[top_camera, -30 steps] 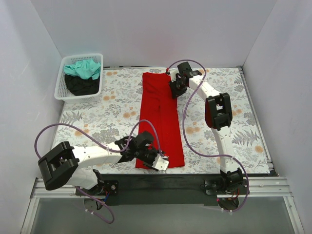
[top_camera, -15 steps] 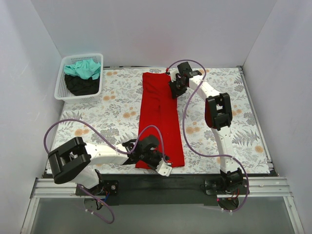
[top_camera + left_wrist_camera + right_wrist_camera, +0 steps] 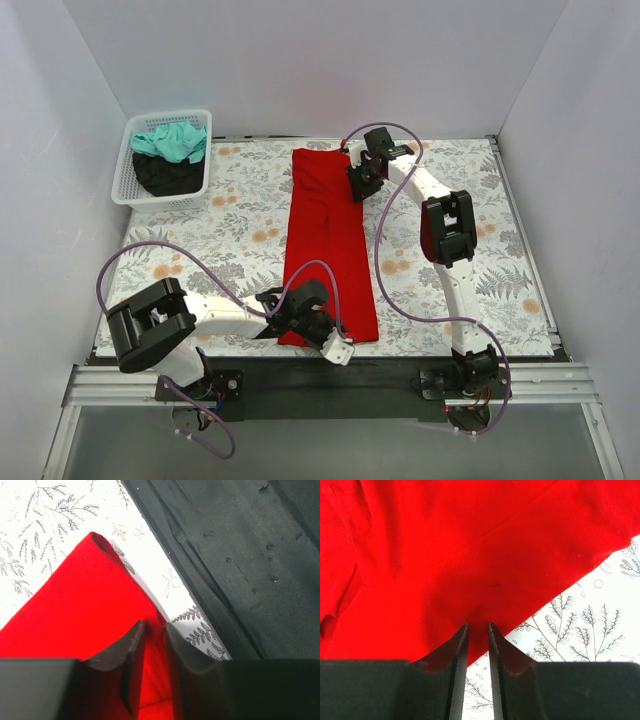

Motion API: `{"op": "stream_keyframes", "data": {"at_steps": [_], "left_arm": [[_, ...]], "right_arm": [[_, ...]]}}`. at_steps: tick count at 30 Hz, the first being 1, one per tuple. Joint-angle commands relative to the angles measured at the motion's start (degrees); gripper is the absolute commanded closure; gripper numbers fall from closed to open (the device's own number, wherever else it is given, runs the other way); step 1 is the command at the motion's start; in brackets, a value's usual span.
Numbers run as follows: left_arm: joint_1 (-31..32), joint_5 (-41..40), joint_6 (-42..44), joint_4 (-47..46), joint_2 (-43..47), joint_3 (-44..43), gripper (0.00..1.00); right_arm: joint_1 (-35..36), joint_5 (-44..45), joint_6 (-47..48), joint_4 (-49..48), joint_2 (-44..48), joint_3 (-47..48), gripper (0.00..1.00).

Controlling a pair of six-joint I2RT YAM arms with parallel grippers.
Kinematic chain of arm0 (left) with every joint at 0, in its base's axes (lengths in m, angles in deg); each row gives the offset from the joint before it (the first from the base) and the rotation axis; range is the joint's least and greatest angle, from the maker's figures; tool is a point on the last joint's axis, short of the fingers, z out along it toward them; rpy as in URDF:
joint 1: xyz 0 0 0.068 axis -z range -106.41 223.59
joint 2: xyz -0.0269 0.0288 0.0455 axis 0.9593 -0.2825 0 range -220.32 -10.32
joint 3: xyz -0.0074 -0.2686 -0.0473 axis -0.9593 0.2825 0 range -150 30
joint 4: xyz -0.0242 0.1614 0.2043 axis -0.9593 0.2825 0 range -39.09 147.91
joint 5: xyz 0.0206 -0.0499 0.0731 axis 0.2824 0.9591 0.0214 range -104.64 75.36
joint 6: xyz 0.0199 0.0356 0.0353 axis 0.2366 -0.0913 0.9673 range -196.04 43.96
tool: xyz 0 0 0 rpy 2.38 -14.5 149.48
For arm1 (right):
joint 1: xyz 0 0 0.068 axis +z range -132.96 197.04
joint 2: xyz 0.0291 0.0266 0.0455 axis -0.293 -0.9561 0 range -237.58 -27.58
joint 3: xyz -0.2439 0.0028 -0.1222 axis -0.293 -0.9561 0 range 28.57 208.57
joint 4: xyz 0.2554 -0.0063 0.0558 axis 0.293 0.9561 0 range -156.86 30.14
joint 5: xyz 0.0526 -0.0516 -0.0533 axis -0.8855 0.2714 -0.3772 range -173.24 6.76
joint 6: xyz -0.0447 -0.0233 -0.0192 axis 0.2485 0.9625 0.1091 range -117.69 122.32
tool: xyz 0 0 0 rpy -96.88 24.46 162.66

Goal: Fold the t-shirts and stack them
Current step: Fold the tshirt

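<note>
The bright red t-shirt (image 3: 325, 240) lies as a long folded strip running from far to near on the floral cloth; it also shows in the left wrist view (image 3: 75, 610) and the right wrist view (image 3: 470, 545). My left gripper (image 3: 320, 330) is low at the strip's near hem, and its jaws (image 3: 155, 627) are closing with red cloth between them. My right gripper (image 3: 357, 190) is at the strip's far right edge, and its jaws (image 3: 477, 626) are slightly open over that edge. A teal-green t-shirt (image 3: 172, 142) and a black t-shirt (image 3: 165, 175) lie bunched in the basket.
The white mesh basket (image 3: 125, 190) stands at the far left corner. The grey-and-orange floral cloth (image 3: 220, 230) covers the table. A black strip (image 3: 380, 375) runs along the near edge, close to my left gripper, and it also shows in the left wrist view (image 3: 250, 555). White walls enclose three sides.
My left arm has drawn in, and its gripper has shifted slightly nearer onto the near hem of the red t-shirt. My right arm and the shirt have not moved.
</note>
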Motion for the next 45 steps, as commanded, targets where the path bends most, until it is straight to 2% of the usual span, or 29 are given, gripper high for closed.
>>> {"op": "stream_keyframes", "data": {"at_steps": [1, 7, 15, 23, 37, 40, 41, 42, 45], "left_arm": [[0.41, 0.81, 0.84, -0.33, 0.12, -0.85, 0.8], [0.41, 2.13, -0.04, -0.6, 4.6, -0.41, 0.94], [0.41, 2.92, -1.72, 2.74, 12.33, -0.85, 1.0], [0.41, 3.63, 0.66, 11.7, 16.74, 1.0, 1.0], [0.33, 1.61, 1.1, 9.78, 13.05, 4.25, 0.99], [0.33, 0.9, 1.19, 9.42, 12.87, 5.48, 0.94], [0.33, 0.64, 0.75, 9.42, 13.05, 5.4, 0.89], [0.33, 0.55, -0.47, 9.51, 13.74, 5.22, 0.87], [0.24, 0.72, -2.76, 10.82, 16.72, 3.99, 0.8]], "right_arm": [[0.01, 2.41, 0.42, 0.98, -3.93, -3.48, 0.72], [-0.07, 3.47, 0.51, 1.6, -4.37, -3.04, 0.72], [0.1, 4.17, 0.77, 2.3, -4.98, -2.26, 0.72], [0.01, 4.44, 0.95, 2.83, -5.42, -1.29, 0.72], [0.01, 4.52, 1.12, 3.18, -5.77, -0.67, 0.71], [0.1, 3.65, 1.56, 3.27, -4.99, -1.28, 0.69], [0.01, 3.21, 1.65, 3.27, -4.63, -1.55, 0.67], [0.01, 2.07, 1.91, 3.18, -3.41, -1.81, 0.66], [0.1, -0.47, 2.09, 3.18, -0.33, -2.17, 0.59]]}}
